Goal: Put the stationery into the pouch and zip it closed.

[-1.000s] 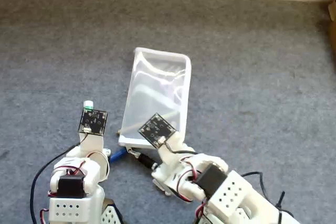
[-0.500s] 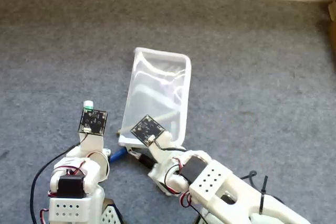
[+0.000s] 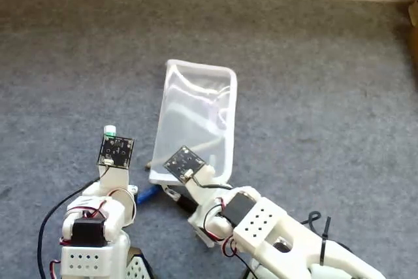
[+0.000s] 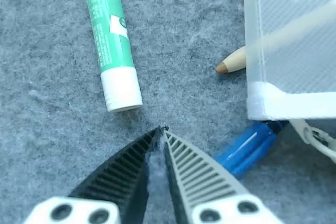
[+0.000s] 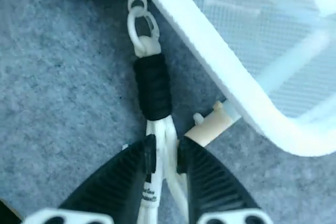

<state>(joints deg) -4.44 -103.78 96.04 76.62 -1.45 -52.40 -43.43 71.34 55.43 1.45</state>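
**Right gripper clamped on the zip pull while stationery is lying outside the pouch**

The translucent white mesh pouch (image 3: 196, 106) is lying on the grey felt-covered counter (image 3: 326, 63), one short end facing the two arms. The right gripper (image 5: 164, 156) is sitting just off that near end, its jaws narrowed onto the white zip-pull cord (image 5: 164, 129). The cord – bound by a black wrap (image 5: 153, 90) – is running straight from the jaws to the pouch's near corner, so its long axis is lining up with the gripper.

The left gripper (image 4: 160, 132) is hovering beside the same near corner, on the side away from the right arm, jaws pressed together on nothing. The green-and-white glue stick (image 4: 113, 40) is lying directly ahead of it, long axis roughly parallel to the pouch's long side. This arm is clearly the nearer one for it. A blue pen (image 4: 247, 148) is resting against the pouch's near edge, and a pale wooden pencil (image 4: 231, 62) is poking its tip out past the pouch's side.

Over the last second the right arm has been swinging toward the pouch's near corner – the left arm has been keeping still.
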